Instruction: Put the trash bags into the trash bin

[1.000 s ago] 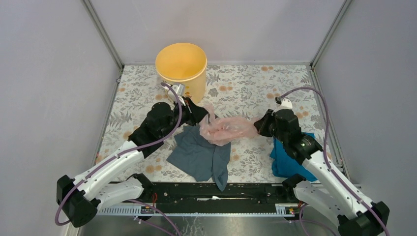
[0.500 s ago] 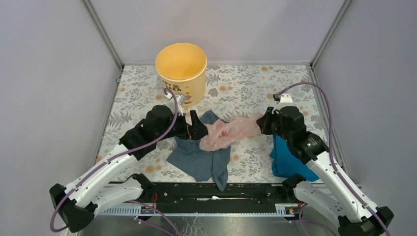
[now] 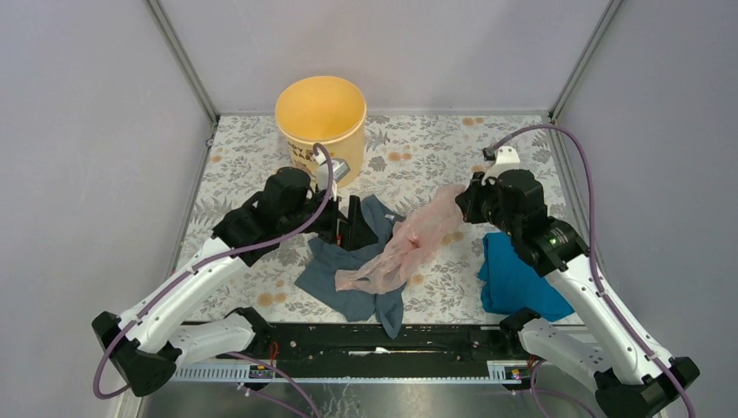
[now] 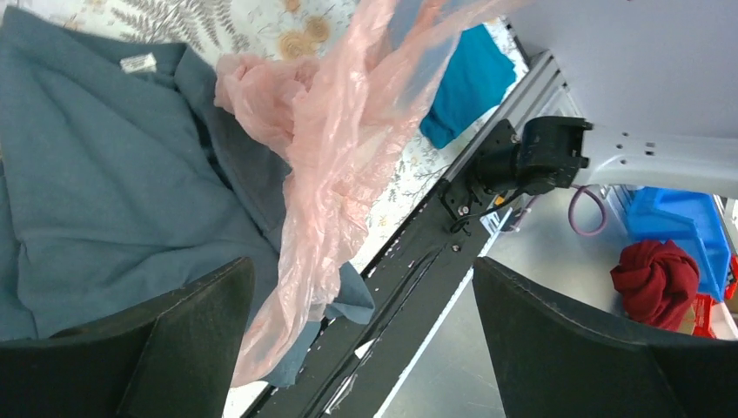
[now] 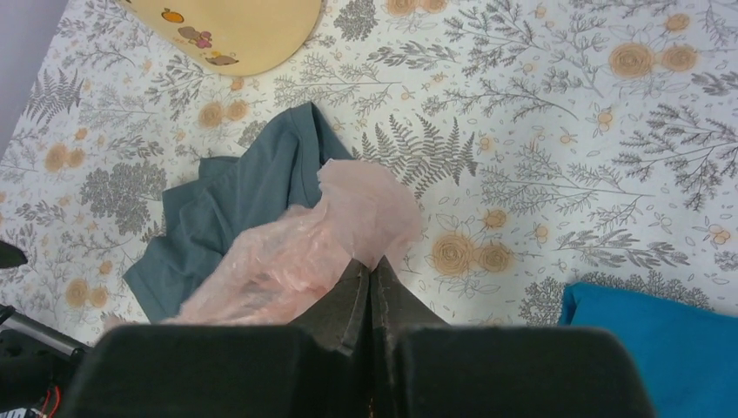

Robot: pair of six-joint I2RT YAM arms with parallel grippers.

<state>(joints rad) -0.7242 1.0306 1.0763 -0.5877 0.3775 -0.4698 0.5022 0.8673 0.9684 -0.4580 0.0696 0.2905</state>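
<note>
The thin pink bag [image 3: 405, 248] stretches slantwise above the desk [image 3: 418, 157]. Its upper end is pinched in the right tool [image 5: 370, 268], whose 2 fingers are pressed together on the film. Its lower end droops onto the grey-blue cloth [image 3: 348, 279]. The left tool [image 3: 355, 222] stands with its fingers wide apart, gripping nothing, over that cloth and just beside the bag. The yellow bin [image 3: 335, 152] sits upright at the far left, apart from the bag. A bright blue cloth [image 3: 513, 279] lies under the right arm.

Bag [image 3: 396, 252] over cloth [image 3: 344, 283], bin [image 3: 320, 113] behind
</note>
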